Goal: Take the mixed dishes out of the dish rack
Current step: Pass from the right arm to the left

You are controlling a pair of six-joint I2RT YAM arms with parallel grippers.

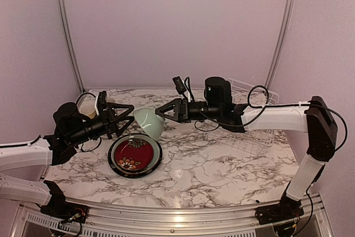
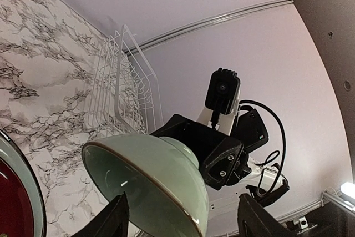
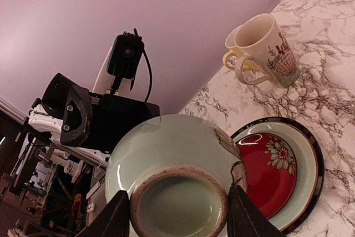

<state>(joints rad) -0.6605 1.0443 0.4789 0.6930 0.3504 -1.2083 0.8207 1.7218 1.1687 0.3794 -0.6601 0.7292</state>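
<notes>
My right gripper [image 1: 162, 114] is shut on the foot of the small pale-green bowl [image 1: 147, 121] and holds it on its side in the air; in the right wrist view its fingers flank the bowl's foot [image 3: 178, 210]. My left gripper [image 1: 129, 119] is open and faces the bowl's mouth [image 2: 144, 187], with the rim between its spread jaws. The red plate [image 1: 135, 154] lies on the pale-green plate [image 3: 308, 177] below. The cream printed mug [image 3: 268, 49] and yellow mug [image 3: 233, 57] stand at the back left. The white dish rack [image 1: 253, 132] sits behind my right arm.
The marble table [image 1: 222, 165] ends at a metal rail [image 1: 183, 215] in front. Pale walls close the back and sides. The rack [image 2: 119, 95] also shows in the left wrist view, with no dishes seen in it.
</notes>
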